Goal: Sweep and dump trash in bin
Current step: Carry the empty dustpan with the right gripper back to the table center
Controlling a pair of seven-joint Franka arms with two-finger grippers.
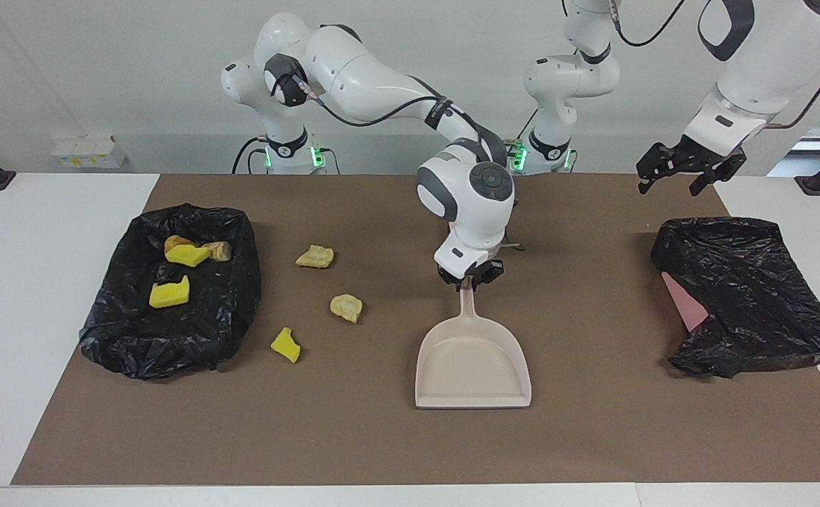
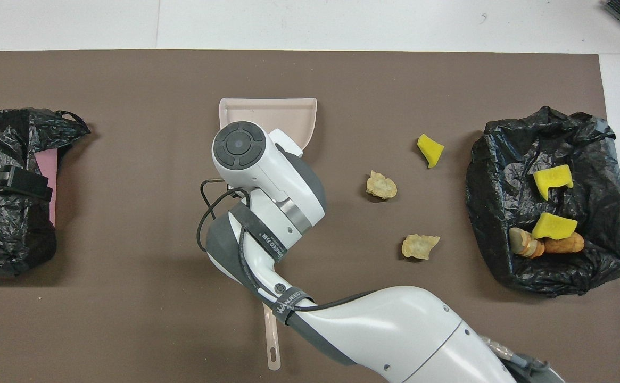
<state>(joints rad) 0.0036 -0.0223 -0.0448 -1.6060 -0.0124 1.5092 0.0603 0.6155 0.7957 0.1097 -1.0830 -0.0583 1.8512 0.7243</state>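
The beige dustpan [image 1: 473, 366] [image 2: 267, 119] sits mid-table on the brown mat, its mouth pointing away from the robots. My right gripper [image 1: 466, 280] is shut on its handle; in the overhead view the arm hides the grip. Loose trash lies toward the right arm's end: two tan lumps [image 1: 314, 256] [image 1: 346, 308] and a yellow bit [image 1: 286, 344] [image 2: 430, 150]. The bin [image 1: 234, 296] [image 2: 488, 175], lined with a black bag, holds two yellow bits and two tan lumps. My left gripper [image 1: 688, 169] [image 2: 9, 178] waits open over the other black bag [image 1: 747, 289].
That crumpled black bag at the left arm's end has something pink [image 1: 684, 303] showing under it. A beige handle with a hole [image 2: 271, 346] pokes out from under the right arm near the robots' edge. A thin cable loops off the right arm's wrist.
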